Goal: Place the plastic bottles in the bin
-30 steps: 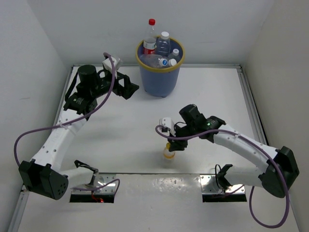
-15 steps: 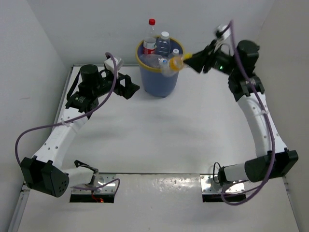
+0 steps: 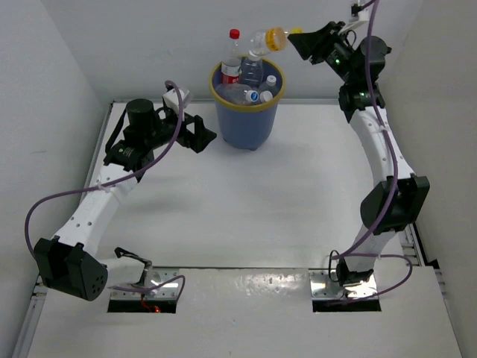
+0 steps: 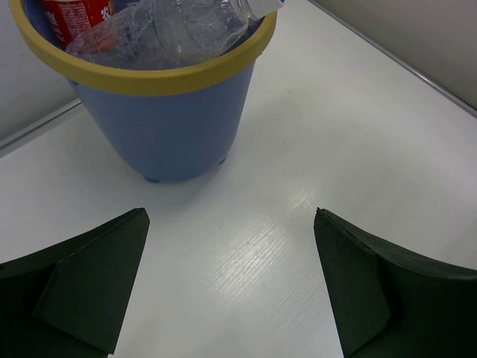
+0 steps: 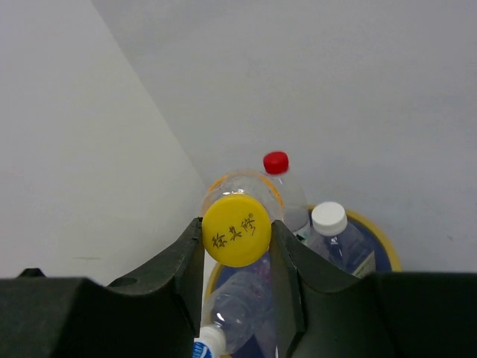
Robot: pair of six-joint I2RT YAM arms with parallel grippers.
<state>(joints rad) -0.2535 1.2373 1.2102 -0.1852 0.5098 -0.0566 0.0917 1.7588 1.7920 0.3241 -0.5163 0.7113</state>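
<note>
The blue bin (image 3: 246,123) with a yellow rim stands at the back of the table and holds several clear bottles, among them a red-capped one (image 3: 232,56) and a white-capped one (image 5: 332,224). My right gripper (image 3: 292,39) is shut on a yellow-capped bottle (image 3: 267,39) by its cap (image 5: 237,230), held in the air above the bin's right rim. My left gripper (image 3: 203,134) is open and empty, just left of the bin (image 4: 168,127) high above the table.
White walls close the table at the back and both sides. A metal rail runs along the table's right edge (image 3: 387,149).
My right arm has swung the yellow-capped bottle from the near middle of the table up and back to above the bin. The left arm has barely moved.
</note>
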